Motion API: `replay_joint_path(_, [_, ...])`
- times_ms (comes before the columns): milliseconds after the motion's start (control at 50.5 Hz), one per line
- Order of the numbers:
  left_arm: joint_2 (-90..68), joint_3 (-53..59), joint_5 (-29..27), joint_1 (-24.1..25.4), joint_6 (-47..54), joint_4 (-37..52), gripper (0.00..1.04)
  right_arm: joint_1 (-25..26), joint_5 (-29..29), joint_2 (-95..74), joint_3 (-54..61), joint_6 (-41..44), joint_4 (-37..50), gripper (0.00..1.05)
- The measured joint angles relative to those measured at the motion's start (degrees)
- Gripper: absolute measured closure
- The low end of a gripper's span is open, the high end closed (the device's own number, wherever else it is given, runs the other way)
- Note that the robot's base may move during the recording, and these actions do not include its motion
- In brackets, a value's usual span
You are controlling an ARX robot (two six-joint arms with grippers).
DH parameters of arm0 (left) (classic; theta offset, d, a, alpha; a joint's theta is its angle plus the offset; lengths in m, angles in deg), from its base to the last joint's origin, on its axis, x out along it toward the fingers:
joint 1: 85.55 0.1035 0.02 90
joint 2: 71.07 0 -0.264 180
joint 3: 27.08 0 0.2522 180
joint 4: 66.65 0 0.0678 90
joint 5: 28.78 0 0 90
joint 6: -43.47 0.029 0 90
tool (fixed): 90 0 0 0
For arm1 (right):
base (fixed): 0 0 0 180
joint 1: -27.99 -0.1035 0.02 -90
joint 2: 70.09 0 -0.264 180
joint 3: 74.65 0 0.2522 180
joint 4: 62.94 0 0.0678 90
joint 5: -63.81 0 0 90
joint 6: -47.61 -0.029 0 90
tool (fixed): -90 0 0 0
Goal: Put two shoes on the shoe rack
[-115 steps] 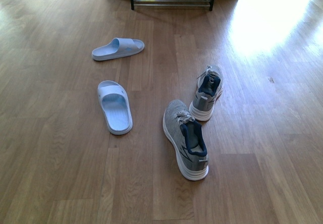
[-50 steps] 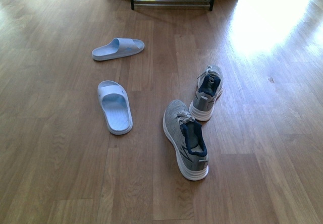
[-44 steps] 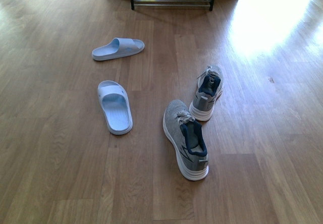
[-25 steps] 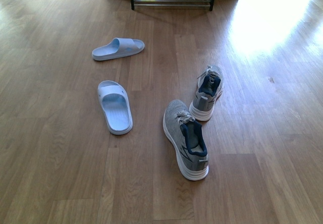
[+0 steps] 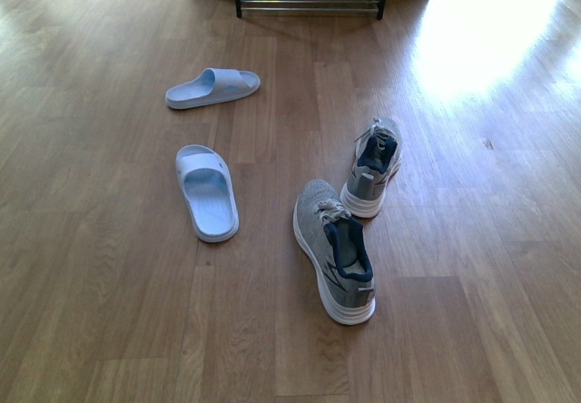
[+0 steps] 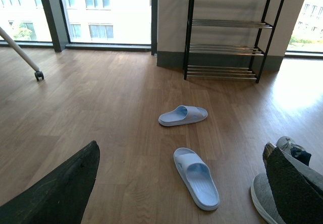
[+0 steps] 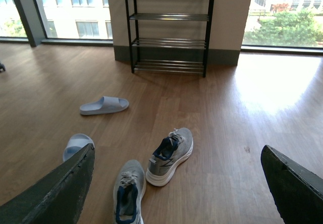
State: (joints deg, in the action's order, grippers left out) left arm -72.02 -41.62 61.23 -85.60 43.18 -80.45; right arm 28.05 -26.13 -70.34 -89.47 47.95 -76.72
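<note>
Sneakers (image 5: pixel 334 250) crowded close on the floor (image 5: pixel 109 312), far from the shoe rack (image 5: pixel 309 0) — left fingers (image 6: pixel 55 196), right fingers (image 7: pixel 55 193) spread, empty; could knock one sneaker while grasping the other.

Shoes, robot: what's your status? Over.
Left gripper, right gripper open, empty. Sneakers, slides on floor; none on rack. Nothing in the way.

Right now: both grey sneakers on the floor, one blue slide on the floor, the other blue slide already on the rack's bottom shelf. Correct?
No. Neither slide is on the shoe rack: the left wrist view shows the far slide and the near slide both on the floor, short of it. The near sneaker and far sneaker are on the floor, as you said.
</note>
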Motion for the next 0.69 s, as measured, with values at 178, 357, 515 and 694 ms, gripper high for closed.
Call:
replay_joint_path(178, [0.00, 0.00, -0.20, 0.00, 0.00, 0.00, 0.09, 0.00, -0.26, 0.02, 0.00, 0.00, 0.00, 0.09])
replay_joint_path(357, [0.00, 0.00, -0.11, 0.00, 0.02, 0.00, 0.09, 0.00, -0.24, -0.02, 0.00, 0.00, 0.00, 0.09])
replay_joint_path(515, [0.00, 0.00, 0.04, 0.00, 0.02, 0.00, 0.09, 0.00, 0.15, 0.02, 0.00, -0.11, -0.02, 0.09])
replay_joint_path(694, [0.00, 0.00, 0.00, 0.00, 0.02, 0.00, 0.09, 0.00, 0.11, 0.00, 0.00, -0.11, -0.02, 0.09])
